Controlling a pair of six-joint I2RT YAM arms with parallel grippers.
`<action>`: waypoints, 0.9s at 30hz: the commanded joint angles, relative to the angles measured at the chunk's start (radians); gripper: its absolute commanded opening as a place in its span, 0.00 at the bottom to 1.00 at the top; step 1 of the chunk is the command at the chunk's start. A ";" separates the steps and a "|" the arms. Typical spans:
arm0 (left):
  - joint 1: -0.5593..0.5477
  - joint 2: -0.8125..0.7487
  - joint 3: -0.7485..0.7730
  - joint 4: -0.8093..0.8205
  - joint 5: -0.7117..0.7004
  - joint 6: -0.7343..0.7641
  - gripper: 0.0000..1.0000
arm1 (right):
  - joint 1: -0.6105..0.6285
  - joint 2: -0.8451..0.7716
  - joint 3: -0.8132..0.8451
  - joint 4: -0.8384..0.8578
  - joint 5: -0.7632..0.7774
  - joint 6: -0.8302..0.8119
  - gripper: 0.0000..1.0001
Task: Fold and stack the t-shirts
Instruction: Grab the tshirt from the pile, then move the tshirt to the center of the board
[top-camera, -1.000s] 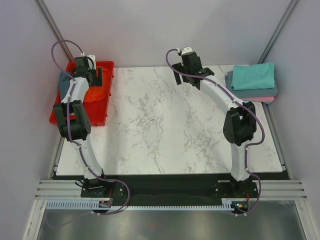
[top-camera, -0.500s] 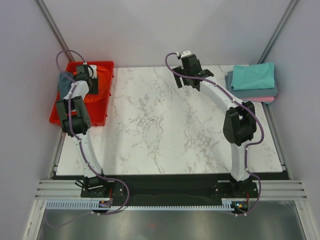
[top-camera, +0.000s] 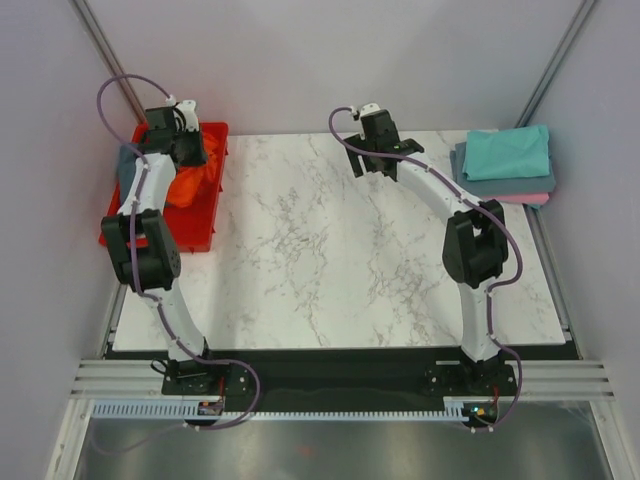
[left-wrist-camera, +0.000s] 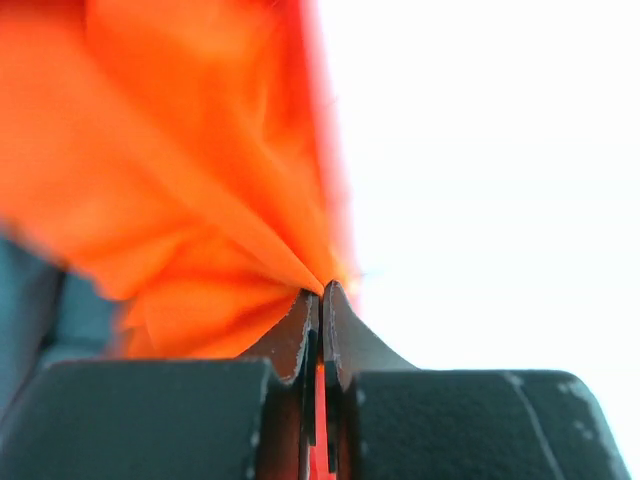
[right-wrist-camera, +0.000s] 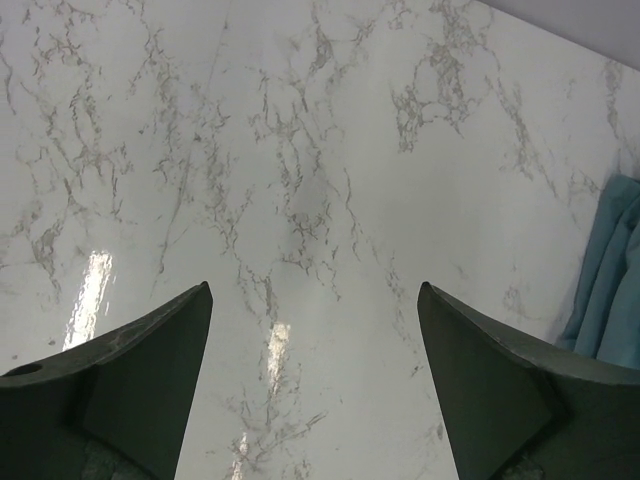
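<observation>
At the upper left of the top view, the left gripper (left-wrist-camera: 320, 292) is pinching a fold of the orange shirt (left-wrist-camera: 200, 180), jaws closed tight on cloth, above the red tray (top-camera: 205, 238). Lifting straight up until the shirt is clearing the tray wall, then carrying it to the marble table (top-camera: 320, 260), looks wisest. The right gripper (right-wrist-camera: 315, 290) is hanging wide and empty at upper centre; folded shirts (top-camera: 505, 160) are sitting upper right.

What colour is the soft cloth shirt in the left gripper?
The soft cloth shirt is bright orange-red, clearest in the left wrist view.
</observation>
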 joint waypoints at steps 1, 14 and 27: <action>-0.108 -0.189 -0.036 0.065 0.188 -0.110 0.02 | -0.007 0.038 0.068 -0.012 -0.077 0.033 0.92; -0.360 -0.274 0.008 0.041 0.170 -0.181 0.02 | -0.030 0.034 0.141 -0.023 -0.108 0.024 0.98; -0.553 -0.234 0.671 0.147 0.179 -0.264 0.02 | -0.063 -0.071 0.165 -0.007 -0.069 -0.010 0.98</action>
